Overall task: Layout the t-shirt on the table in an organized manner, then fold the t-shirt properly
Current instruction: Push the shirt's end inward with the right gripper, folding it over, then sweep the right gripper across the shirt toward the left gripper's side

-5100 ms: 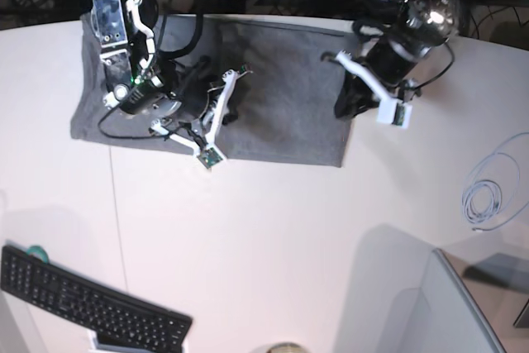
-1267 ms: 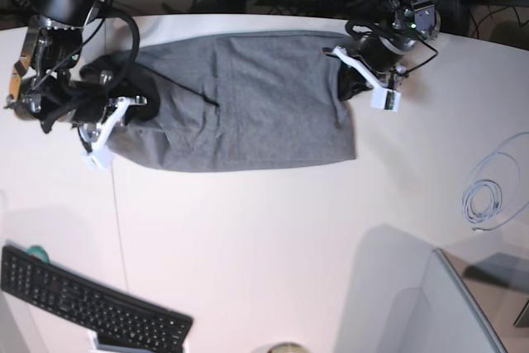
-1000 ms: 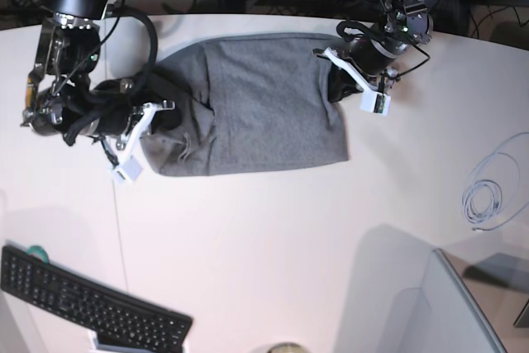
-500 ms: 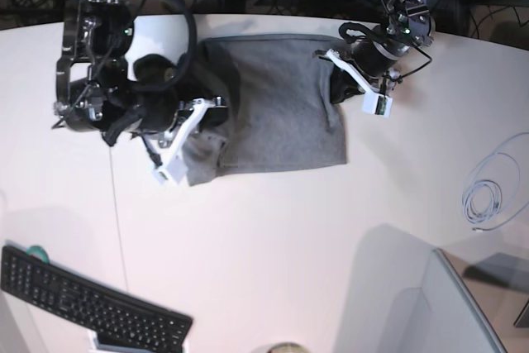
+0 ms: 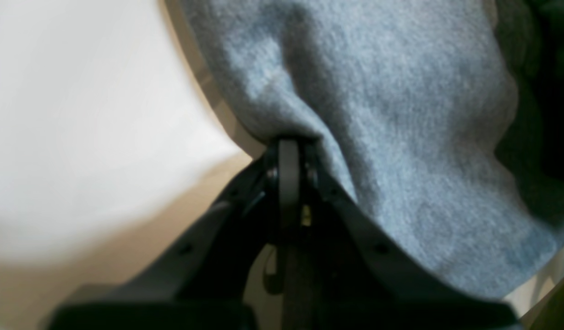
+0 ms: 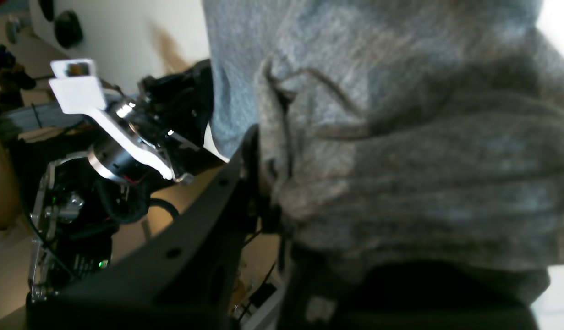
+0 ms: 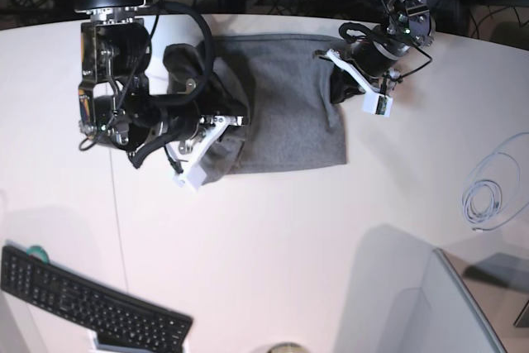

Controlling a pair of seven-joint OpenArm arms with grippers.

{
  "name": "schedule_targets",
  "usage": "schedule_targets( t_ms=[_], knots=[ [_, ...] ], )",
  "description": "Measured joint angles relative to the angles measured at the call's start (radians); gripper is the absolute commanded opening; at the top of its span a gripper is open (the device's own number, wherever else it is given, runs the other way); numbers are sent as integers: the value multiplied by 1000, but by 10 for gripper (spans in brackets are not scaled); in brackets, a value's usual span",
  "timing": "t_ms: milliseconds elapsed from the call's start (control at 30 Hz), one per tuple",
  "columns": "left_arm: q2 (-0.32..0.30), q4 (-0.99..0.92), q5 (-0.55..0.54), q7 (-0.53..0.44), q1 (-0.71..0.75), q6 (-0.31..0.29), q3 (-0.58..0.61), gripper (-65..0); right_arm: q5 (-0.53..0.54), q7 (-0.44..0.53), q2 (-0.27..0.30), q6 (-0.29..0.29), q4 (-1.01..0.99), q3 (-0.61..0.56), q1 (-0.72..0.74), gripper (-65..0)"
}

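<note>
The heather-grey t-shirt (image 7: 289, 113) lies on the white table (image 7: 273, 245) near its far edge, its left part lifted and doubled over toward the middle. My right gripper (image 7: 221, 128), on the base view's left, is shut on that bunched left edge; in the right wrist view the folds of the t-shirt (image 6: 401, 137) pile over the right gripper (image 6: 265, 183). My left gripper (image 7: 337, 84) stays at the middle of the shirt's right edge. In the left wrist view the left gripper (image 5: 287, 144) is shut on a pinch of the t-shirt (image 5: 401, 114).
A black keyboard (image 7: 91, 303) sits at the front left. A coiled pale cable (image 7: 488, 196) lies at the right edge and a grey panel (image 7: 430, 312) stands at the front right. A thin dark seam (image 7: 120, 229) runs down the table. Cables hang behind the far edge.
My right gripper has carried the shirt's left edge to the right, over the middle, so the shirt looks narrower. The left gripper has held its place at the middle of the right edge.
</note>
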Motion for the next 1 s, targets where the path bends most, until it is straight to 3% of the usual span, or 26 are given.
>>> schedule_targets(
  t_ms=[233, 333, 433, 667, 733, 800, 900, 1000],
  knots=[
    [0, 0, 0, 0, 0, 0, -1, -650, -2, 97, 3, -4, -151, -120, 67, -644],
    [1, 0, 0, 0, 0, 0, -1, -650, -4, 136, 4, -68, -216, -166, 84, -644],
    [0, 0, 0, 0, 0, 0, -1, -650, -8, 176, 6, -97, -249, -209, 96, -644],
    [1, 29, 11, 20, 10, 3, -1, -650, -4, 180, 6, -106, -268, -223, 112, -633],
    [-6, 76, 11, 23, 33, 3, 0, -650, -5, 182, 6, -106, -266, -224, 112, -594],
    [-13, 123, 5, 48, 53, 3, -13, -650, -4, 182, 6, -106, -266, -224, 111, -506],
    [-19, 188, 4, 140, 56, -16, -125, -650, -5, 186, 6, -106, -256, -231, 112, -407],
    [-43, 241, 13, 210, 64, 0, -264, -650, -3, 197, 5, -107, -207, -233, 108, -378]
  ],
)
